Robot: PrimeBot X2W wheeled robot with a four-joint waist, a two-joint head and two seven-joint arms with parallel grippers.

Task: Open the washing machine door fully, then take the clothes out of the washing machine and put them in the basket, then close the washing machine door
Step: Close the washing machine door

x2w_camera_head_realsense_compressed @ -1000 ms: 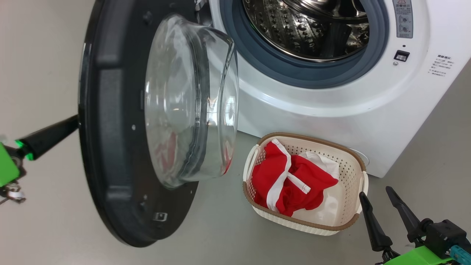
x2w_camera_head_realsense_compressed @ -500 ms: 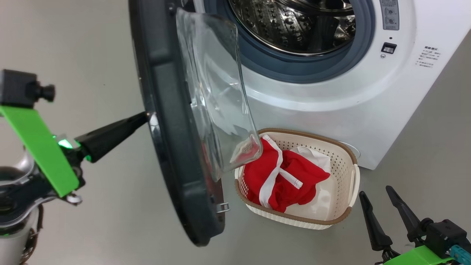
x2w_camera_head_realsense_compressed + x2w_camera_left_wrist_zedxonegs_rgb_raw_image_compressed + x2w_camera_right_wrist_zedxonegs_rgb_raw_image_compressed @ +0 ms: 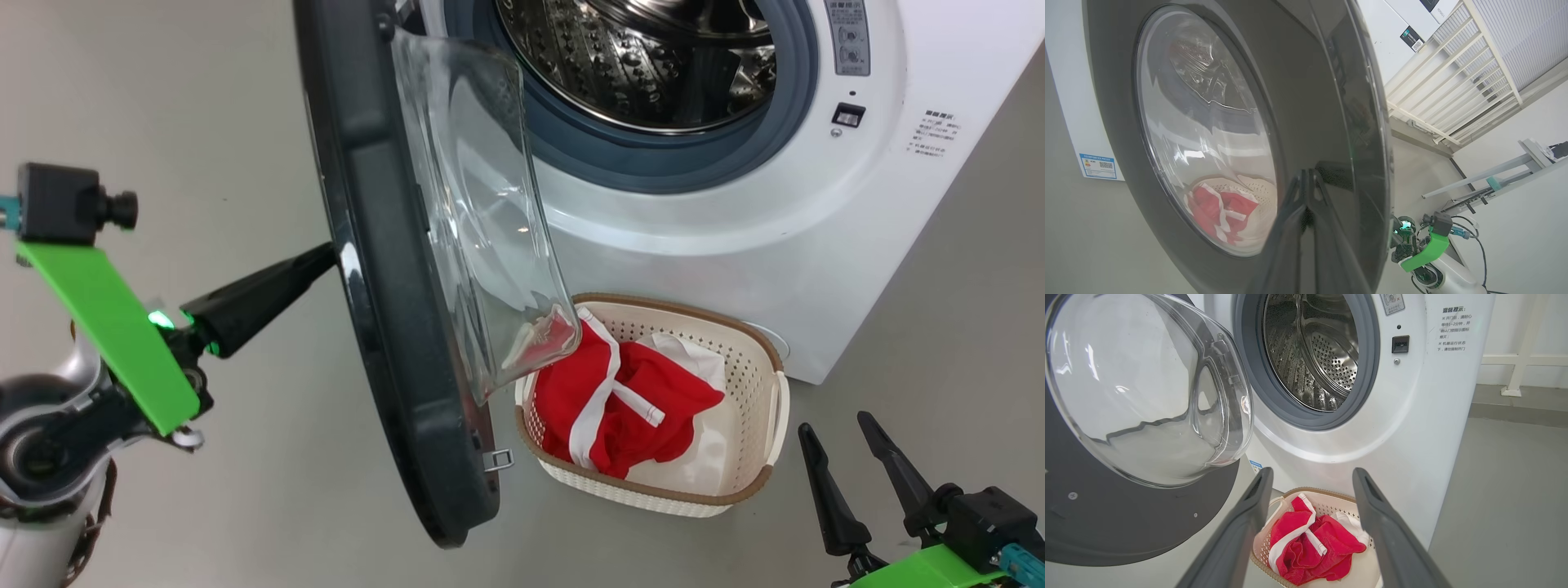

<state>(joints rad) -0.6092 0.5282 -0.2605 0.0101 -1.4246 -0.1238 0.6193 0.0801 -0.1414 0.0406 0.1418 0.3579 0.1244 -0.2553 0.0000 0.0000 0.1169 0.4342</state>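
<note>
The washing machine door (image 3: 384, 327) stands partly open and almost edge-on to my head camera. It runs from the top of the frame down to lower centre, left of the middle. Its wide black rim is glossy, and its clear glass bowl (image 3: 482, 245) bulges toward the washing machine (image 3: 735, 237). In my right wrist view the bowl fills the upper left.

My left gripper (image 3: 326, 257) reaches in from the left edge of the frame. The arm is stretched toward the door and the tip rests on the door's outer rim. In the left wrist view the fingers (image 3: 1294, 212) are closed together with nothing between them, pressed against the dark outer face.

My right gripper (image 3: 834, 429) sits at the lower right, fingers pointing up the frame. They are spread apart and hold nothing.

The basket (image 3: 678, 306) stands on the grey floor (image 3: 204, 122), lower centre-right, just before the machine's front. The red and white clothes (image 3: 629, 408) are heaped on its left side. In the head view the bowl's lower corner overlaps the basket's far-left rim. The steel drum (image 3: 637, 65) shows through the grey ring at the top.
</note>
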